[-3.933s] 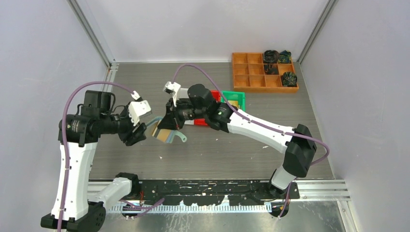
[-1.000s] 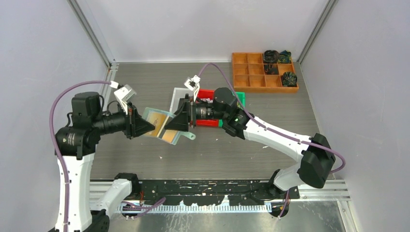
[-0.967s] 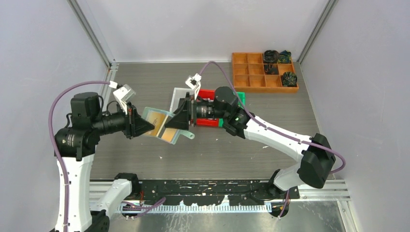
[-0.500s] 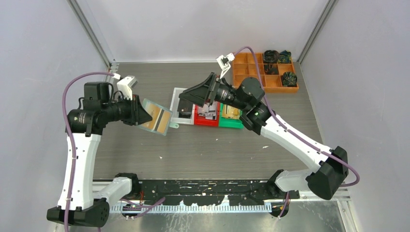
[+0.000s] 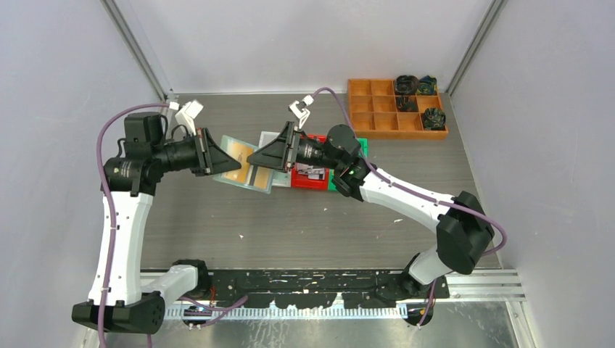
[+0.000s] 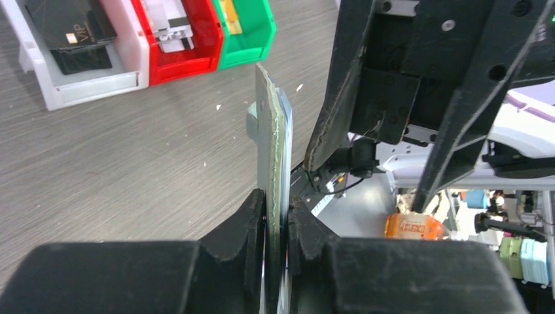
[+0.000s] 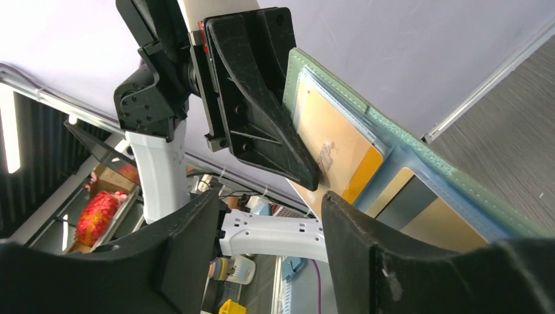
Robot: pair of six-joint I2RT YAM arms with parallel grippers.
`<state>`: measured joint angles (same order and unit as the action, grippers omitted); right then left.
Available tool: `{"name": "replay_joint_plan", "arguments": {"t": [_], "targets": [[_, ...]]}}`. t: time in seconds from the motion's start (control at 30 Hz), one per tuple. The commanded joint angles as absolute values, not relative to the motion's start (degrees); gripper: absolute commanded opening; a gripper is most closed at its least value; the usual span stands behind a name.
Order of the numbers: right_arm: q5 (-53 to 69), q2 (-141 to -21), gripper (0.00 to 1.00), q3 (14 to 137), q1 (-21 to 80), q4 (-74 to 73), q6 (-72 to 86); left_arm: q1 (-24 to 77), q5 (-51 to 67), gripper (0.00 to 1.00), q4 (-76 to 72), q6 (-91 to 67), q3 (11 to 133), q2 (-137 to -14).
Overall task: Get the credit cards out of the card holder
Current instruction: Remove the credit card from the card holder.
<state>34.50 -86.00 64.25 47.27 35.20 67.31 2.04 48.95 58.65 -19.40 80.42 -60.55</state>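
My left gripper (image 5: 226, 162) is shut on the edge of the mint-green card holder (image 5: 250, 177) and holds it up above the table. It is seen edge-on in the left wrist view (image 6: 271, 131), clamped between the pads (image 6: 256, 216). Gold credit cards (image 7: 330, 140) sit in its clear pockets, one more lower down (image 7: 445, 226). My right gripper (image 5: 255, 157) is open and empty, its tips close to the holder's open face. In the right wrist view the right gripper (image 7: 271, 199) faces the holder (image 7: 393, 131) without touching a card.
A white bin (image 6: 72, 78) with black cards, a red bin (image 6: 196, 59) with pale cards and a green bin (image 6: 252, 46) stand in a row behind the right gripper. An orange divided tray (image 5: 395, 109) sits at the back right.
My right gripper has swung from above the bins back left to the holder's face, open. My left gripper has carried the holder slightly toward the back.
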Motion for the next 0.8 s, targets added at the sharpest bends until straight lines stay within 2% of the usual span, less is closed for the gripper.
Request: {"name": "replay_joint_plan", "arguments": {"t": [0.0, 0.53, 0.77], "targets": [[35.99, -86.75, 0.61, 64.55, 48.28, 43.24, 71.15, 1.40, 53.46, 0.01, 51.20, -25.84, 82.07, -58.28], [34.67, -86.12, 0.58, 63.27, 48.59, 38.57, 69.36, 0.70, 57.43, 0.02, 46.45, -31.49, 80.47, -56.28], [34.76, -88.31, 0.49, 67.23, 49.04, 40.60, 71.26, 0.70, 59.28, 0.09, 42.43, -36.67, 77.49, -54.24]]}}
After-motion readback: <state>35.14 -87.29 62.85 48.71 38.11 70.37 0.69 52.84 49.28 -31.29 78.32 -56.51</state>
